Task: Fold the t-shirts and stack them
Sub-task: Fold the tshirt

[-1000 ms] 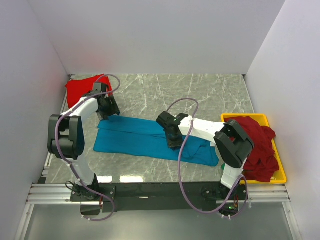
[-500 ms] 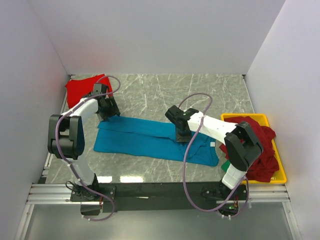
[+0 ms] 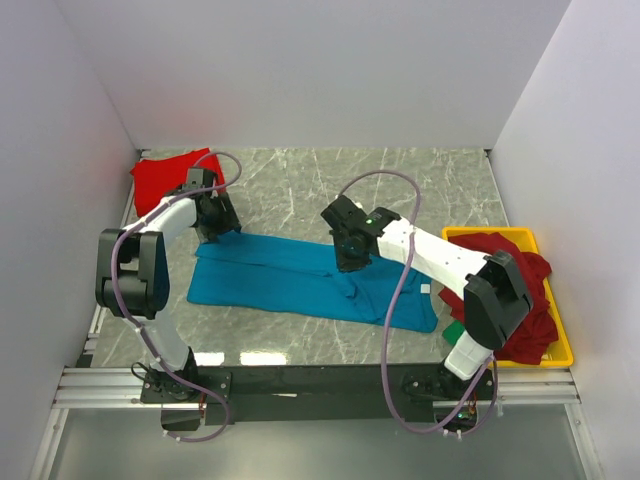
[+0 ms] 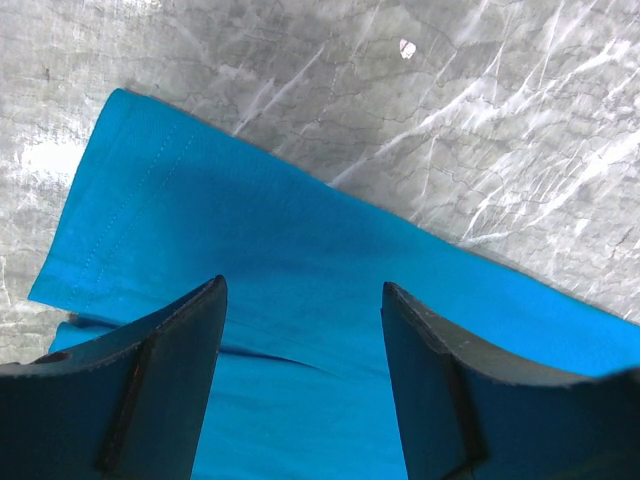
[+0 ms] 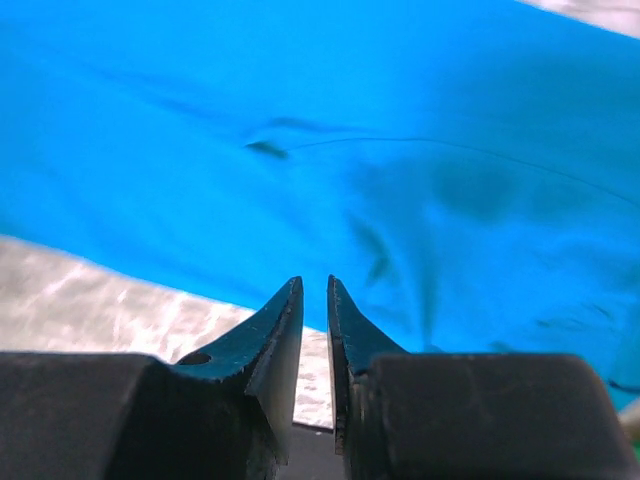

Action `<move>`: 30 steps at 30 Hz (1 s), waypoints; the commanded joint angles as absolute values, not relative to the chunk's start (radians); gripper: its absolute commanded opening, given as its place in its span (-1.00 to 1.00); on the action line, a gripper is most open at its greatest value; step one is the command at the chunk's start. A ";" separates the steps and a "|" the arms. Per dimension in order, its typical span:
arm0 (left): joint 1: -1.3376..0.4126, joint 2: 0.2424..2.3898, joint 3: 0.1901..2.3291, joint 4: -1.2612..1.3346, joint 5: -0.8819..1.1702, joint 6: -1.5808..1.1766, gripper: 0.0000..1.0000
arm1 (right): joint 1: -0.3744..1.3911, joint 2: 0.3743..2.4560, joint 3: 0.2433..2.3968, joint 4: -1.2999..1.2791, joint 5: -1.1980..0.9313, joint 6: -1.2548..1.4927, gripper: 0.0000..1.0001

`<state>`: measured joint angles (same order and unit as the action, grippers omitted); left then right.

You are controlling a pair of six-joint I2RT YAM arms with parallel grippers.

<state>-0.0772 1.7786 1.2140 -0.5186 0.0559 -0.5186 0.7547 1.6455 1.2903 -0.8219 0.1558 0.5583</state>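
Teal t-shirt (image 3: 300, 282) lies flat mid-bench as a long strip running left to right. It looks already folded lengthwise; a layer edge shows in the left wrist view. Red t-shirt (image 3: 165, 178) sits at the far-left corner of the bench (image 3: 400, 180), well apart from it. Dark red t-shirts (image 3: 515, 290) are heaped in the yellow tray (image 3: 562, 352) at right, with green cloth (image 3: 452, 330) poking out at its near-left corner.

Left end effector (image 4: 305, 290) is spread wide over the strip's far-left corner, nothing between the fingers. Right end effector (image 5: 313, 285) hangs just above the strip's far edge near its middle, fingers a narrow slit apart, no cloth in the slit.

My read: the step is the crosswise fold of the teal strip, not yet started. Next move calls for a pinch through all layers at one end, then a carry over to the other end while the left pins its corner. Thin cloth, so there's a risk of catching only the top layer.
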 commanded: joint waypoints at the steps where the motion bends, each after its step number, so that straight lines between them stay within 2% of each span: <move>1: -0.078 1.782 1.218 -0.499 0.067 -0.525 0.37 | 0.770 1.646 1.315 -0.750 0.035 0.489 -0.53; 9: -0.077 1.789 1.223 -0.505 0.067 -0.523 0.38 | 0.787 1.776 1.318 -0.765 0.017 0.480 -0.53; 30: -0.077 1.796 1.224 -0.508 0.066 -0.522 0.39 | 0.782 1.838 1.247 -0.798 0.081 0.563 -0.47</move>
